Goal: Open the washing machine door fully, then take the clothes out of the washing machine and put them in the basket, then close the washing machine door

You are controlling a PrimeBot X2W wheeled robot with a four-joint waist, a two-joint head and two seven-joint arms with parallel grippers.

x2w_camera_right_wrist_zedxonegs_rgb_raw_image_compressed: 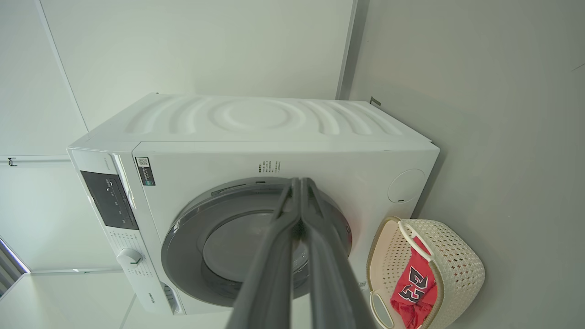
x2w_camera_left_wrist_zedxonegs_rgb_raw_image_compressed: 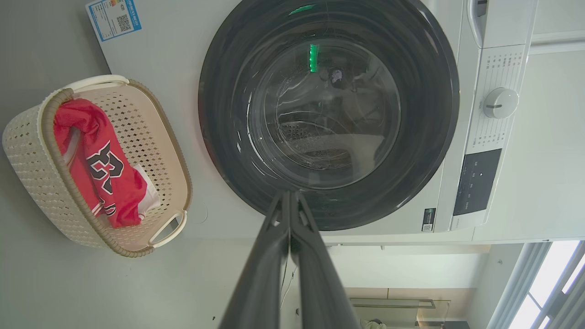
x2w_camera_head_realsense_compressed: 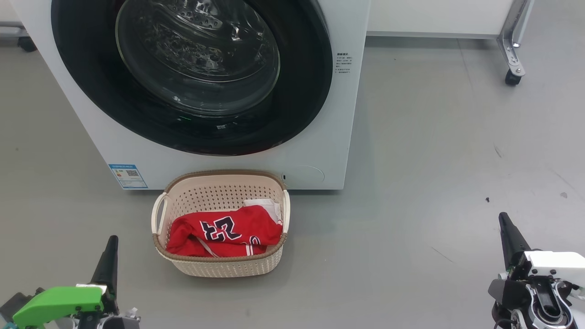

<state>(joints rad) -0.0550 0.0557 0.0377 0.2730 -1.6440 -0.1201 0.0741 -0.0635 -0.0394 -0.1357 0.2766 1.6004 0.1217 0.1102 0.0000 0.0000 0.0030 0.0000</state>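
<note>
The white washing machine (x2w_camera_head_realsense_compressed: 320, 137) stands ahead with its round black-rimmed door (x2w_camera_head_realsense_compressed: 192, 73) flat against the front; the drum shows through the glass. On the floor before it sits the cream basket (x2w_camera_head_realsense_compressed: 222, 269), holding the red jersey numbered 23 (x2w_camera_head_realsense_compressed: 224, 230) and a white piece (x2w_camera_head_realsense_compressed: 267, 206). My left gripper (x2w_camera_head_realsense_compressed: 111, 242) rests shut at the lower left, apart from the basket, holding nothing. Shut too and holding nothing, my right gripper (x2w_camera_head_realsense_compressed: 504, 219) sits at the lower right. The left wrist view shows the door (x2w_camera_left_wrist_zedxonegs_rgb_raw_image_compressed: 329, 114), the basket (x2w_camera_left_wrist_zedxonegs_rgb_raw_image_compressed: 27, 155) and shut fingertips (x2w_camera_left_wrist_zedxonegs_rgb_raw_image_compressed: 290, 197). The right wrist view shows the machine (x2w_camera_right_wrist_zedxonegs_rgb_raw_image_compressed: 256, 119).
Grey floor spreads to the right of the machine. A metal frame leg on a caster (x2w_camera_head_realsense_compressed: 513, 75) stands at the far right by a white wall panel. A blue sticker (x2w_camera_head_realsense_compressed: 128, 176) marks the machine's lower left front.
</note>
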